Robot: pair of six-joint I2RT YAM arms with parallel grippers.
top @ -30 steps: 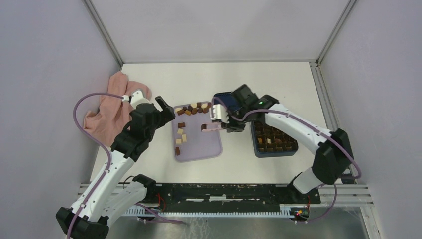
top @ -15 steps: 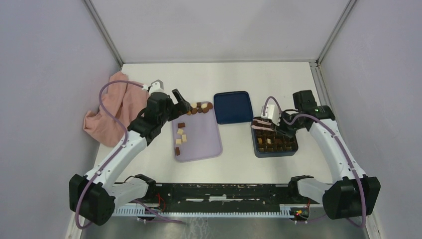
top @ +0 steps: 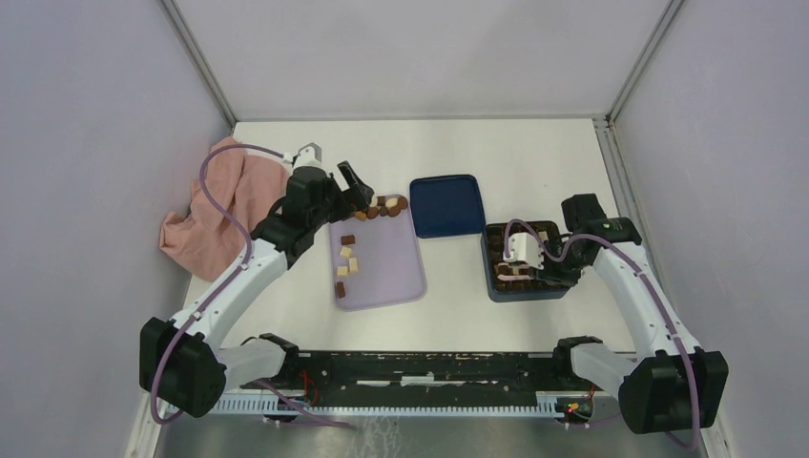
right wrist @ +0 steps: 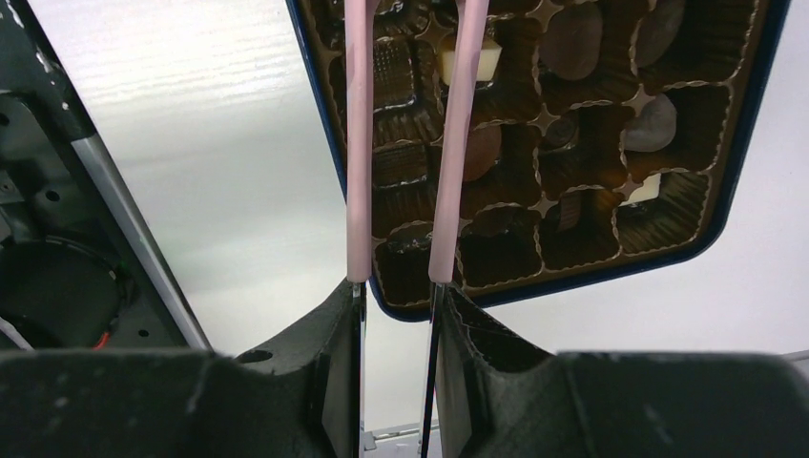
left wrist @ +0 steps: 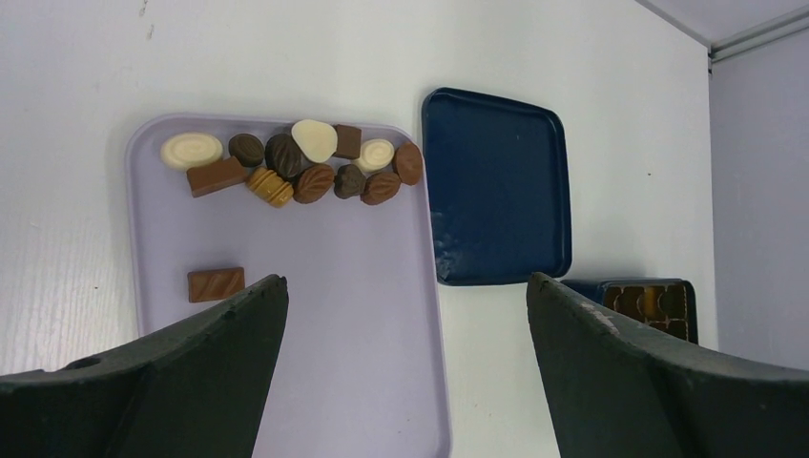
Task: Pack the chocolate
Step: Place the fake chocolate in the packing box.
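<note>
Small dark, mid-brown & cream chocolate bites [left wrist: 305, 172] bunched at flat lilac plastic tray's [left wrist: 334, 334] end nearest desk's far edge. L gripper [left wrist: 405, 286] gapes wide, empty; R gripper [top: 506, 269] narrow gap, hold unclear.

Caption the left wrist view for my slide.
Open left gripper above lilac tray of chocolates, dark blue lid beside it.

The left gripper [left wrist: 407, 283] has matt, grainy black plastic fingers [left wrist: 172, 382]; ahead of them the chocolate [left wrist: 313, 181] shows a smooth, faint sheen on a matt lilac plastic tray [left wrist: 382, 382]. The right gripper's smooth pink fingers [right wrist: 357, 143] cross the crinkled, glossy brown liner [right wrist: 496, 248] of the box [right wrist: 591, 281].
</note>
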